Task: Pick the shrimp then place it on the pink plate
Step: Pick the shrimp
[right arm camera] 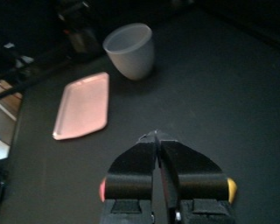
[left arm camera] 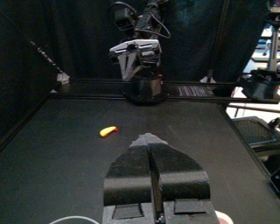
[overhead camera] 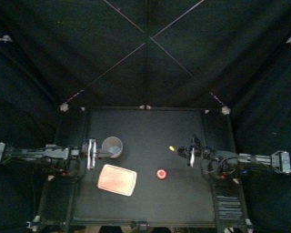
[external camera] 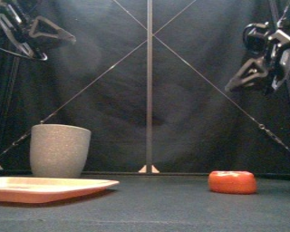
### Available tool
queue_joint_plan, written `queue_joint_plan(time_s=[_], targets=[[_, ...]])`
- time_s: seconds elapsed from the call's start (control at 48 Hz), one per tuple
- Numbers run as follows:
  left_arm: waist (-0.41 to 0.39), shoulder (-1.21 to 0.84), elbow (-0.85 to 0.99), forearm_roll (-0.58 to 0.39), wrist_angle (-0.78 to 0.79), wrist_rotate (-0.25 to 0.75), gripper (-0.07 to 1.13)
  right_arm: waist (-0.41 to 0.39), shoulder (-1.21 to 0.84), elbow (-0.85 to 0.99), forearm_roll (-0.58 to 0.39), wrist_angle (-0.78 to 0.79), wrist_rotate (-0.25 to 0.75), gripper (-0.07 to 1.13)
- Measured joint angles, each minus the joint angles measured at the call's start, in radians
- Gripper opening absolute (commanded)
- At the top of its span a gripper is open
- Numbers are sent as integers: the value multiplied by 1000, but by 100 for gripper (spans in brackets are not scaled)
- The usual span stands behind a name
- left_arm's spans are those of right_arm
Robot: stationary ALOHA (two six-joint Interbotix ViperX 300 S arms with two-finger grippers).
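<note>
The shrimp (overhead camera: 175,148) is a small orange-yellow toy lying on the table right of centre, also in the left wrist view (left arm camera: 108,131). In the right wrist view only its edge (right arm camera: 230,188) shows beside the jaw. The flat pink plate (overhead camera: 117,180) lies front left (external camera: 44,188) (right arm camera: 84,105). My right gripper (overhead camera: 195,157) hangs shut above the table just right of the shrimp, holding nothing (right arm camera: 156,137). The left gripper (overhead camera: 90,157) is shut and empty at the left side (left arm camera: 149,140). Both hang high in the front view.
A tall grey speckled cup (overhead camera: 112,146) stands behind the plate, near the left gripper (external camera: 61,149) (right arm camera: 129,48). A round red toy (overhead camera: 163,173) lies between plate and shrimp (external camera: 232,181).
</note>
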Motion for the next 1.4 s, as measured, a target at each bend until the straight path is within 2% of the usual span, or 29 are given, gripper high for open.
queue_joint_plan(time_s=[0.062,0.167,0.208,0.271,0.396,0.604,0.938,1.396], targets=[[2,0,0,0,2,0,10,-38,20,-6,3,46,2,25],[2,0,0,0,0,0,10,-86,61,-17,8,95,2,49],[2,0,0,0,2,0,10,-95,78,-21,9,100,2,61],[2,0,0,0,2,0,10,-101,104,-28,9,103,3,74],[2,0,0,0,0,0,10,-104,163,-40,11,103,3,88],[2,0,0,0,0,0,10,-117,279,-52,9,103,3,88],[0,2,18,0,2,0,10,-189,482,-71,31,107,3,88],[2,2,28,-6,2,-2,10,-202,653,-143,28,117,2,84]])
